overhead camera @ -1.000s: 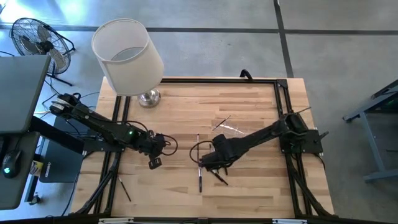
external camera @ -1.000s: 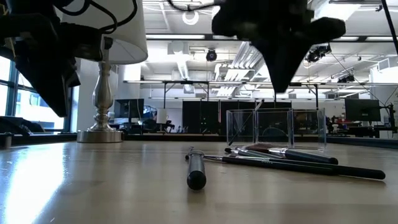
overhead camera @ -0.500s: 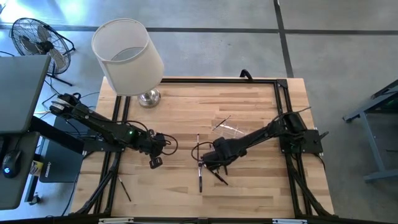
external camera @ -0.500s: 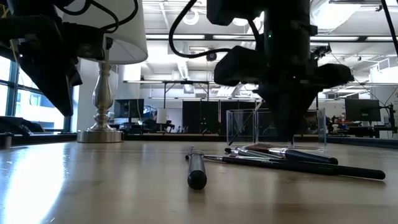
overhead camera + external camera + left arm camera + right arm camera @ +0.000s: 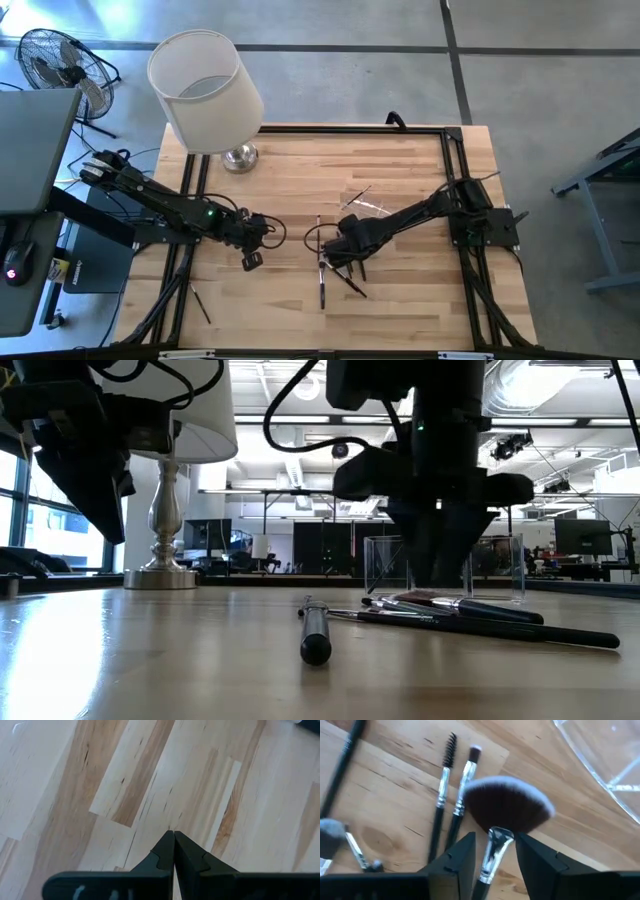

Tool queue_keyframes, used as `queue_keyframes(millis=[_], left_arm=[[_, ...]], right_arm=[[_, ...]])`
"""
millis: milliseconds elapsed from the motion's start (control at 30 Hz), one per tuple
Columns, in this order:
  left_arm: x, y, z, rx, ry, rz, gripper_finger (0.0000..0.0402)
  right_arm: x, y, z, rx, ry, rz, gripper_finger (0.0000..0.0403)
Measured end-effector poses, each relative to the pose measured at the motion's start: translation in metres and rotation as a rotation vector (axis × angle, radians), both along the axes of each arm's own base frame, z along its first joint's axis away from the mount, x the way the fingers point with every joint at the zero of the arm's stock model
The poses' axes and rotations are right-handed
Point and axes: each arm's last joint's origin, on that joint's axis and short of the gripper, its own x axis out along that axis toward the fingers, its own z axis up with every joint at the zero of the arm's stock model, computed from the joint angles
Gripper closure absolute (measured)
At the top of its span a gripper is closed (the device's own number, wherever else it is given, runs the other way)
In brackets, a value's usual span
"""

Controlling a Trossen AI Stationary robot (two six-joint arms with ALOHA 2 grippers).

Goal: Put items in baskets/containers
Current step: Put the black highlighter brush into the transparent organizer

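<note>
A: Now, where is your right gripper (image 5: 494, 851)?

B: Low over the brush cluster at mid-table, just in front of the clear box (image 5: 372, 205). My two fingers (image 5: 454, 857) stand apart, one on each side of the fan brush's metal ferrule. Whether they touch it I cannot tell. The fan brush (image 5: 506, 810) lies flat on the wood, its dark, pale-tipped bristles spread out ahead of my fingers.

A: What lies beside it?

B: A spoolie (image 5: 441, 800) and a small round-tipped brush (image 5: 465, 777), side by side, roughly parallel to the fan brush. One more dark handle (image 5: 342, 765) lies farther out on the same side.

A: And the other items?

B: From table height, a thick black brush handle points toward the camera, left of the cluster. A thin stick (image 5: 201, 303) lies alone at the table's near left.

A: The box?

B: Upright on the table (image 5: 400, 300), beyond the brushes; its contents are unclear.

A: Your left gripper (image 5: 173, 851)?

B: Closed, fingertips together, empty, over bare wood left of centre. A lamp (image 5: 205, 92) stands at the far left corner.
</note>
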Motion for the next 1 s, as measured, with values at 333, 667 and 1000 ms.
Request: queue_keyframes(millis=[333, 667, 1000], left_arm=[[0.0, 0.0, 0.0, -0.002, 0.001, 0.003, 0.0401], [0.0, 0.0, 0.0, -0.003, 0.001, 0.003, 0.0401], [0.0, 0.0, 0.0, 0.001, -0.001, 0.004, 0.0401]], right_arm=[[0.0, -0.002, -0.007, 0.057, 0.005, -0.024, 0.0263], [-0.012, -0.003, -0.033, 0.115, -0.018, -0.054, 0.0263], [-0.011, -0.002, -0.034, 0.107, -0.027, -0.006, 0.0357]])
